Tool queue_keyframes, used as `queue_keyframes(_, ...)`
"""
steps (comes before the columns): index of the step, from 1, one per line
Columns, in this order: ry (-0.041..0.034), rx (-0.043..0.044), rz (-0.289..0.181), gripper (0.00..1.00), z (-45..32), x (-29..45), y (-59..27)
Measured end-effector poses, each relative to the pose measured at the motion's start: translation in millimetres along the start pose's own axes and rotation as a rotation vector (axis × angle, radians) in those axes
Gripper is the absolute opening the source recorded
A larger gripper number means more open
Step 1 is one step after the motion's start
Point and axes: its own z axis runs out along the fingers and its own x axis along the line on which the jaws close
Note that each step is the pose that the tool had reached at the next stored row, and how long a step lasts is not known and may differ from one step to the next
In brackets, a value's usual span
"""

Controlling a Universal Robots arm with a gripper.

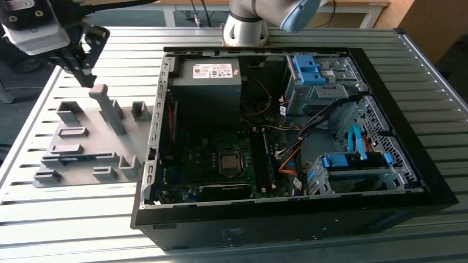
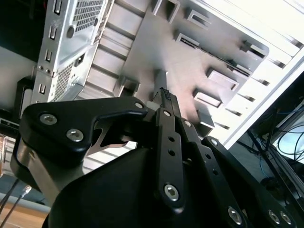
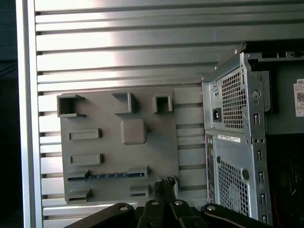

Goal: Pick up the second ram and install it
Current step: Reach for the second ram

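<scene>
The second ram [image 3: 107,175] is a thin blue-green stick standing on edge between two blocks of the grey holder plate [image 3: 161,142]. In the exterior view the ram [image 1: 73,159] sits near the plate's [image 1: 84,145] front, at the exterior view's left. My gripper [image 1: 87,79] hangs above the plate's far end, beside a tall grey post [image 1: 109,112], well apart from the ram. In both wrist views the gripper [image 2: 164,94] [image 3: 166,182] has its black fingers together with nothing between them.
An open black computer case [image 1: 409,200] lies to the exterior view's right of the plate, with the motherboard [image 1: 219,164], power supply [image 1: 208,71] and blue drive latches [image 1: 307,68] inside. The case's rear metal wall [image 3: 237,142] stands close beside the plate. A ribbed metal table [image 1: 66,219] carries everything.
</scene>
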Motion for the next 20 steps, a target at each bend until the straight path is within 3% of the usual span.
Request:
queue_keyframes(7,0.0001,0.0000,-0.001,0.11,0.1,13.2,-11.5)
queue_keyframes(15,0.0001,0.0001,-0.001,0.11,0.0,38.6,-17.7)
queue_keyframes(20,0.0000,0.0001,-0.001,0.11,0.1,50.1,-19.4)
